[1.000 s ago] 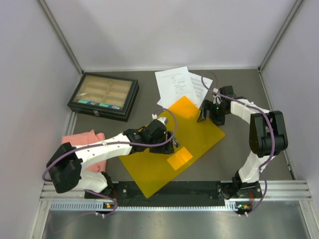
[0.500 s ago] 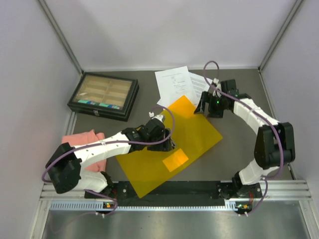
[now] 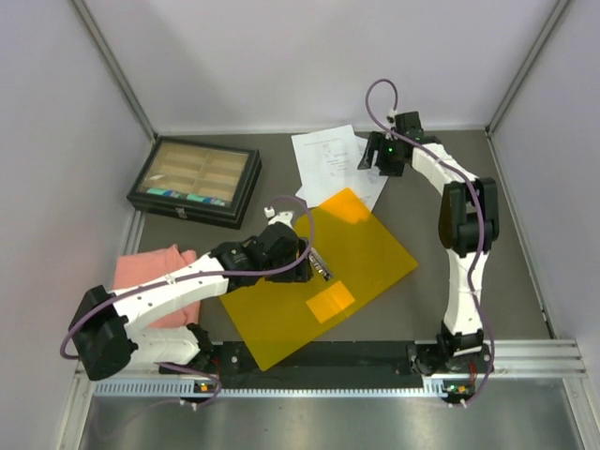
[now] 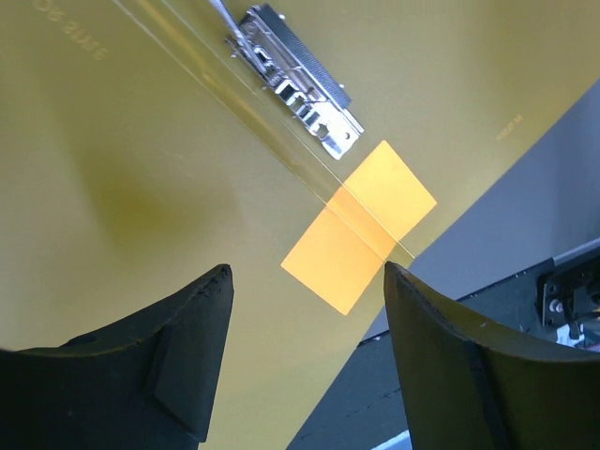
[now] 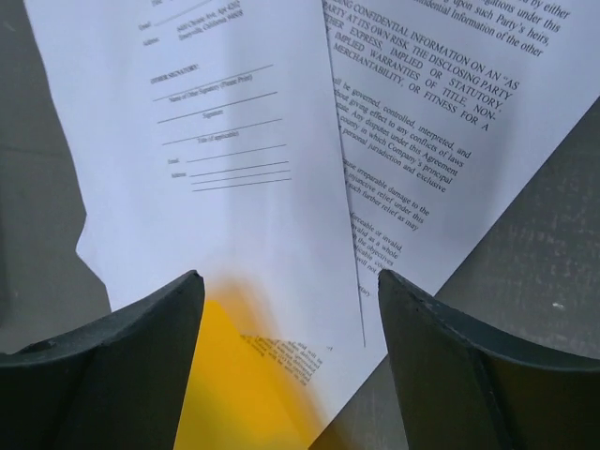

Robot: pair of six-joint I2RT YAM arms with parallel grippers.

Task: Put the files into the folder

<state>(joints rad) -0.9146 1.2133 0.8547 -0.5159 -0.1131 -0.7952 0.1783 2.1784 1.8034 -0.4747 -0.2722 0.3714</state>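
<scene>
Change since the earlier view: the right hand (image 3: 380, 161) has left the folder's far right edge and swung toward 12 o'clock, over the papers. The left hand (image 3: 302, 261) has drawn slightly toward 9 o'clock. The folder and the files lie as before.

- Folder (image 3: 370, 246): flat, translucent yellow-orange plastic, lying open-faced on the tabletop (image 3: 497, 187) in front of both arm bases. Its long axis runs roughly 8 o'clock to 2 o'clock. A metal clip (image 3: 319, 264) sits near its middle. A deeper orange pocket (image 3: 333, 302) lies toward 5 o'clock of the clip.
- Files (image 3: 328, 159): white sheets with black print, fanned at the folder's 12 o'clock. The top sheet's long axis is close to 12–6 o'clock and the one beneath is turned toward 1 o'clock. The folder's far corner lies over their near edge, and print shows only beside the yellow in the right wrist view.
- Left hand: released, fingers spread above the folder sheet, nothing between them.
- Right hand: released, fingers apart above the files, nothing gripped.
- Black compartment box (image 3: 195, 181): at 10 o'clock of the folder, well apart.
- Pink cloth (image 3: 150, 272): at 9 o'clock of the folder, partly under the left arm.

Wrist views: left hand (image 4: 307, 272) over folder (image 4: 141, 141), clip (image 4: 295, 80), pocket (image 4: 361, 225); right hand (image 5: 289, 281) over files (image 5: 234, 122).
</scene>
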